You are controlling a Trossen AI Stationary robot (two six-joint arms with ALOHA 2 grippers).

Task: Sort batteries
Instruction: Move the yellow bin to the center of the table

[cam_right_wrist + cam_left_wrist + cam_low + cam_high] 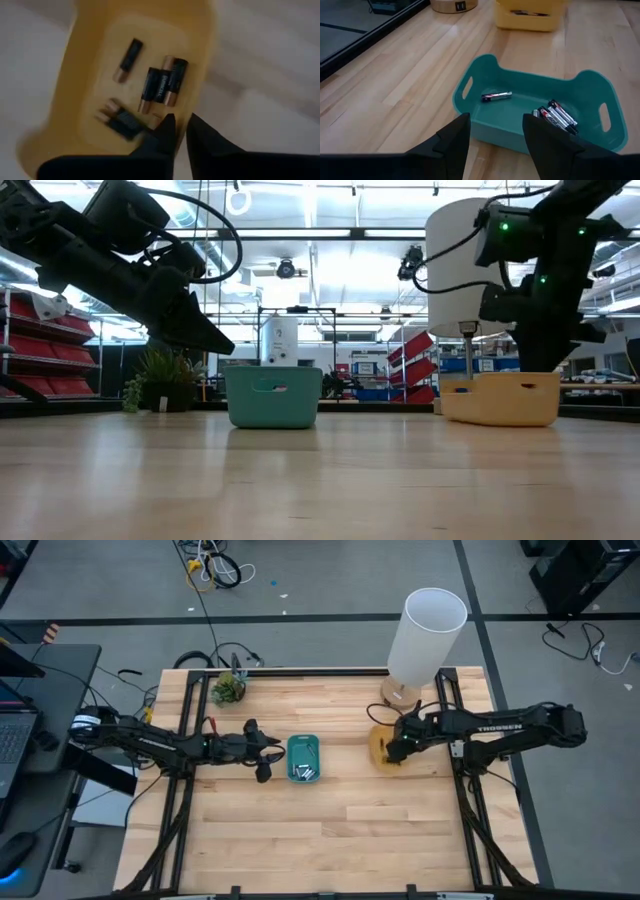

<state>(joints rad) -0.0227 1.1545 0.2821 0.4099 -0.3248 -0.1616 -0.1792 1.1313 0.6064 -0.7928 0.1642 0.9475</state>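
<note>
A teal tray point(485, 62) near the table's middle holds silvery batteries: one alone point(496, 96) and a cluster point(557, 117) at one end. My left gripper point(495, 145) hovers open just left of this tray point(303, 758), tilted down toward it, with nothing between its fingers. A yellow tray point(60, 125) at the right holds several dark, copper-ended batteries point(160, 85). My right gripper point(181, 125) points steeply down over that tray point(378, 745). Its fingers stand close together with a narrow gap and nothing in it.
A white lamp point(425, 635) stands at the far right, just behind the yellow tray. A small plant point(228, 688) sits at the far left. Black frame rails run along both table sides. The near half of the table point(320, 840) is bare wood.
</note>
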